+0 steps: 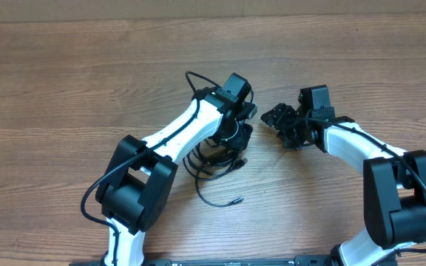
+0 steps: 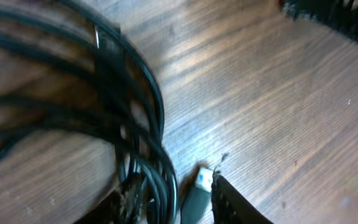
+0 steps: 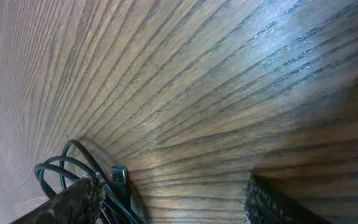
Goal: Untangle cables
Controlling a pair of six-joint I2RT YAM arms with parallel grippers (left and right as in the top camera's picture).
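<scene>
from overhead, the cables [image 1: 204, 167] lie in a loose black tangle on the wooden worktop [image 1: 65, 89], mostly under the left claw [image 1: 237, 142]. one free end [image 1: 235, 199] trails towards the near edge. the right claw [image 1: 283, 125] sits just beside the left one, and from up there its dark shape can be told from any cord near it.

the left wrist view fills in what the arm hides. several strands of the cables [image 2: 143, 93] sweep round in loops and run down into the gap of the left claw [image 2: 176, 208], and a silvery-tipped plug [image 2: 204, 179] lies just beside one jaw. the jaws stand partly apart, and whether they pinch the strands cannot be told.

the right wrist view shows the right claw [image 3: 166, 202] spread wide, with bare wood in the gap and nothing held. a few cable loops [image 3: 61, 167] and a dark plug [image 3: 120, 176] lie close against one jaw, a detail lost in the overhead view.
</scene>
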